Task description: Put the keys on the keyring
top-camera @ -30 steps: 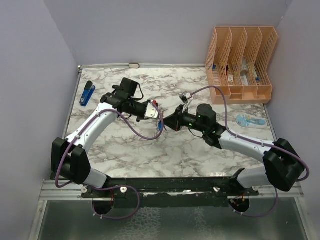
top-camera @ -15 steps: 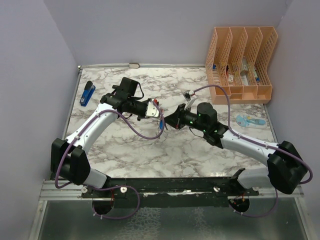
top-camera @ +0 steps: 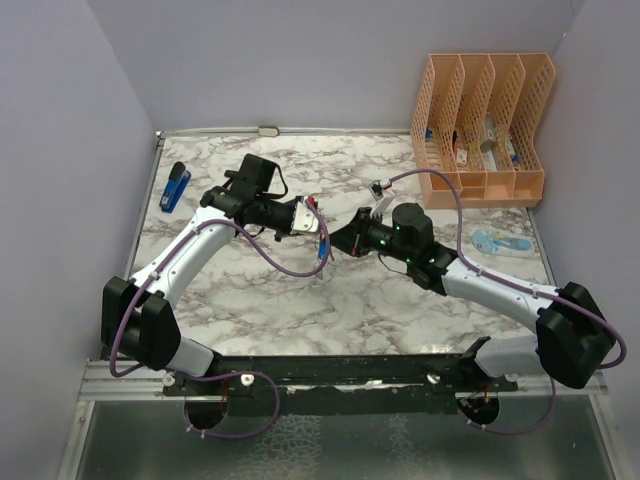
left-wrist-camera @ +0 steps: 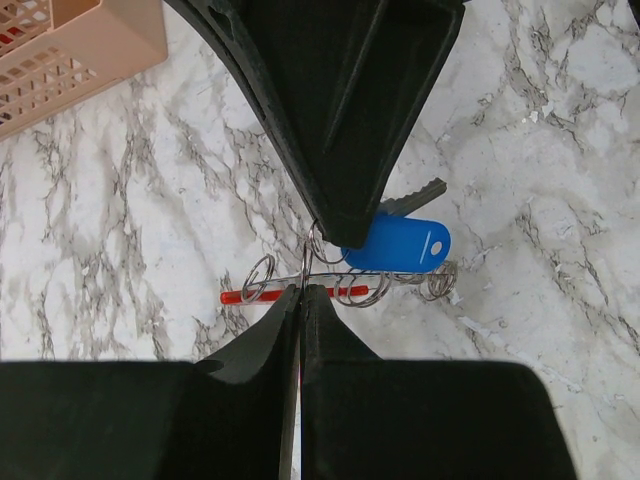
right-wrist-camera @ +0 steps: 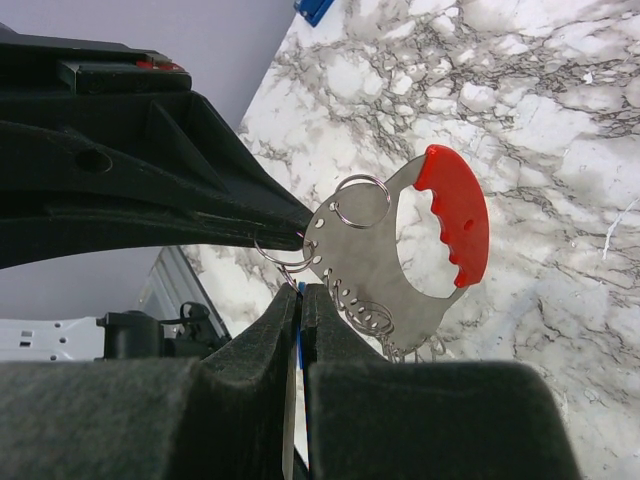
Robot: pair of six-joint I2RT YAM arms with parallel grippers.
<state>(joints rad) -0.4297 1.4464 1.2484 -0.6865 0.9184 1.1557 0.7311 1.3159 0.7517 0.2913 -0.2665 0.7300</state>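
Observation:
The keyring is a silvery metal plate with a bright red crescent and several small wire rings along its edge. My left gripper is shut on the plate's thin edge and holds it above the table; the red edge shows beside its tips. My right gripper is shut on the blue-headed key, whose blue edge shows between its fingers, right against the plate's rings. In the top view the two grippers, left and right, meet mid-table with the key hanging between them.
An orange file organizer stands at the back right and shows in the left wrist view. A dark-blue stapler lies at the far left. A light-blue item lies behind the right arm.
The right wrist has shifted and turned slightly, its cable loop moving right. The left arm and the keyring have stayed in place.

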